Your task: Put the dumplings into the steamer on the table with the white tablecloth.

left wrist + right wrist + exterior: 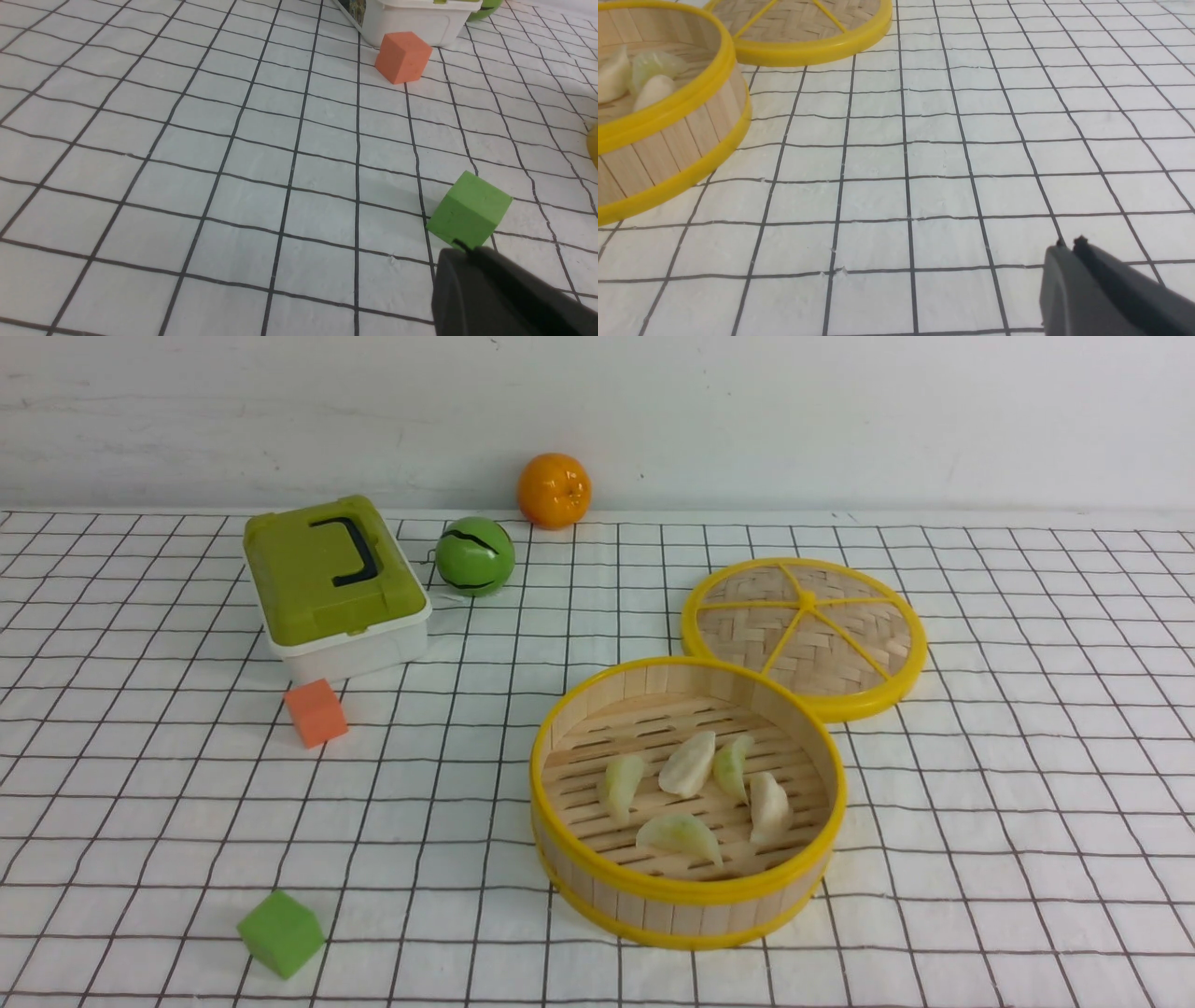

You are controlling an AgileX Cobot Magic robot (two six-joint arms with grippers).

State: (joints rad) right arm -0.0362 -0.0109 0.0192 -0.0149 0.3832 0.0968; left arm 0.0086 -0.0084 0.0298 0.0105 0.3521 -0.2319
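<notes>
Hands (1069, 245) seemingly shut, 5 dumplings (689, 763) in steamer (597, 691)

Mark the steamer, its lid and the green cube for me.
steamer (689, 889): front view, on the near wooden wall.
lid (845, 649): front view, on the woven face right of the spokes' hub.
green cube (279, 933): front view, on its top face.

Plain white wall (840, 420) behind a tabletop (1027, 803) in even light.
Runs across from 9 to 3 o'clock at the far edge, faintly scuffed; meets the tabletop along a straight seam; soft shadows only, no glare anywhere.
</notes>
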